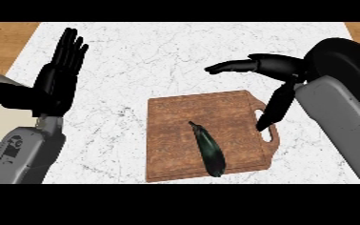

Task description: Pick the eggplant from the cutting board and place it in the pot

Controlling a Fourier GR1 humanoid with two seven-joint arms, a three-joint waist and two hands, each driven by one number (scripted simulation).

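A dark, slender eggplant (pixel 209 148) lies lengthwise on the brown wooden cutting board (pixel 172 138), near its front edge, stem end pointing up-left. My right hand (pixel 274 66) hovers open above the board's right side and handle, fingers stretched left, thumb hanging down toward the handle slot. It is apart from the eggplant, up and to its right. My left hand (pixel 56 78) rests open at the left edge, fingers up. A black pot shows at the top right, partly behind my right arm.
The board sits on a white marbled counter (pixel 155 62). Wooden surfaces (pixel 14 38) flank the counter at the far left and top right corners. The board's handle with its slot (pixel 268 134) points right.
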